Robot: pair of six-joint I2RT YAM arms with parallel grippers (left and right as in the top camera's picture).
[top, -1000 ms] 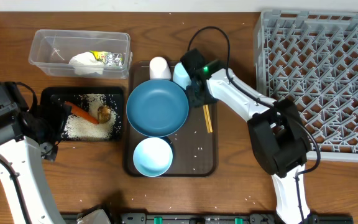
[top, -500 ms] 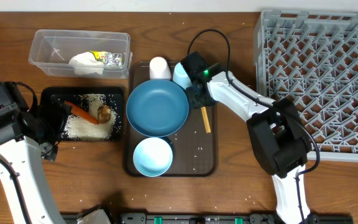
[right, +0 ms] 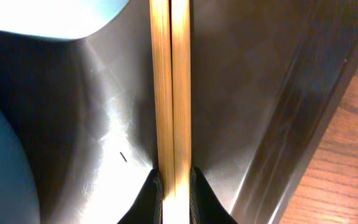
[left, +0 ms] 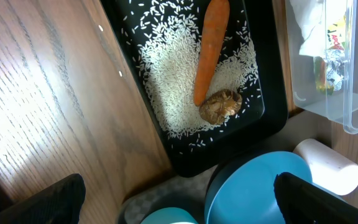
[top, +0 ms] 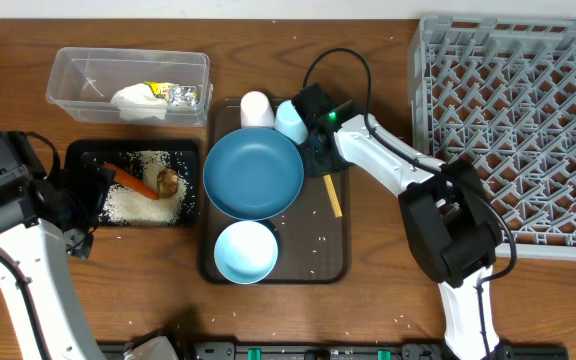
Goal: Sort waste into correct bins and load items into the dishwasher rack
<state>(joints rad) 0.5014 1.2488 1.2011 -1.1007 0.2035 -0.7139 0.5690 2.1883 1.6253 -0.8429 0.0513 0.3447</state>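
My right gripper (right: 174,186) is shut on the pair of wooden chopsticks (right: 170,93), held over the dark-brown serving tray (top: 333,240); the chopsticks also show in the overhead view (top: 332,193). The dark-blue plate (top: 253,173), pale-blue bowl (top: 245,251), white cup (top: 256,108) and pale-blue cup (top: 291,121) sit on that tray. The black tray (top: 83,155) holds the carrot (left: 210,46), brown lump (left: 221,104) and rice (left: 166,68). The clear tub (top: 68,70) holds tissue (top: 136,100) and the wrapper (top: 176,94). My left gripper (left: 179,211) is open, beside the black tray.
The grey dishwasher rack (top: 513,130) fills the right side of the table. Loose rice grains lie on the serving tray and on the wood near the front edge.
My right gripper has shifted slightly toward the front, tilting the chopsticks a little; the pale-blue cup nudged. The left arm has not moved.
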